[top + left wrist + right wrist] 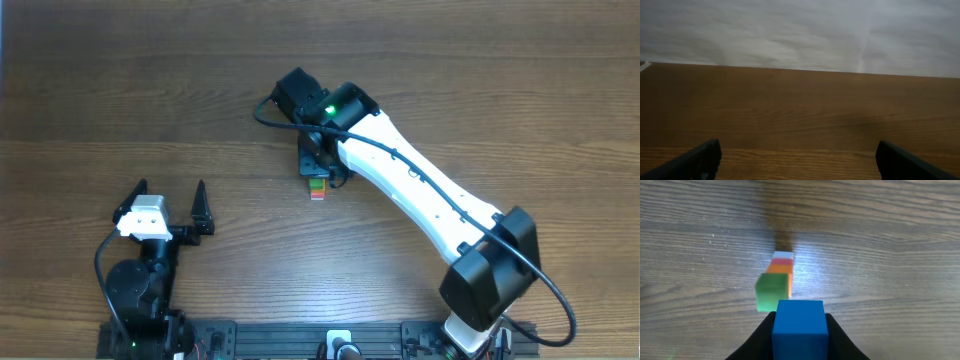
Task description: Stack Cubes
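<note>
My right gripper [800,335] is shut on a blue cube [800,322], held just above and beside a small stack of cubes on the wooden table. The stack has a green cube [772,291] on top, with an orange cube [780,270], a red one and a white one [783,255] under it. From above, the stack [318,188] stands at the table's middle, right under the right gripper [320,165]. At the near left, my left gripper [172,205] is held well above bare wood, its fingers [700,160] spread wide and open.
The wooden table [120,80] stretches bare on all sides of the stack. The right arm's white link [420,190] runs diagonally from the near right toward the middle. A pale wall [800,30] lies beyond the far table edge.
</note>
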### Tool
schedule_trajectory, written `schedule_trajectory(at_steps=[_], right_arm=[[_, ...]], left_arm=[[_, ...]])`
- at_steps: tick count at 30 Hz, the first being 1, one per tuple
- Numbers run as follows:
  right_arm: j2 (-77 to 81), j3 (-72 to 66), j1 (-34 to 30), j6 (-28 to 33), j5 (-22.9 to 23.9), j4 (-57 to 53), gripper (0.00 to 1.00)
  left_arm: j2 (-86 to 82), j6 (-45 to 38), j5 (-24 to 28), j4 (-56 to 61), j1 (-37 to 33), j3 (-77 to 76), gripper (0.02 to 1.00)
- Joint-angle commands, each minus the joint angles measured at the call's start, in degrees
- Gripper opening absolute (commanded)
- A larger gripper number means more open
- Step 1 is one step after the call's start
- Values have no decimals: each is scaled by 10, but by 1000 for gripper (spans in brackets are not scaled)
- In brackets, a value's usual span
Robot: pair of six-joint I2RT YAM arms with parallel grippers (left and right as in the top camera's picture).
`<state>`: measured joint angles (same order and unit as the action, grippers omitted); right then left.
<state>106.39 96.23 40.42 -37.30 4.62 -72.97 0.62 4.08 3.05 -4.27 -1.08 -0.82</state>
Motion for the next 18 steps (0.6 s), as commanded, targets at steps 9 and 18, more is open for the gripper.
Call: schedule_trajectory(at_steps=[9,18], right_arm=[[33,15,17,1,-20,22,121],[48,15,19,1,-20,23,119]], left_arm=[[-3,-7,3,2,3,5,996],[-3,-7,3,2,3,5,998]])
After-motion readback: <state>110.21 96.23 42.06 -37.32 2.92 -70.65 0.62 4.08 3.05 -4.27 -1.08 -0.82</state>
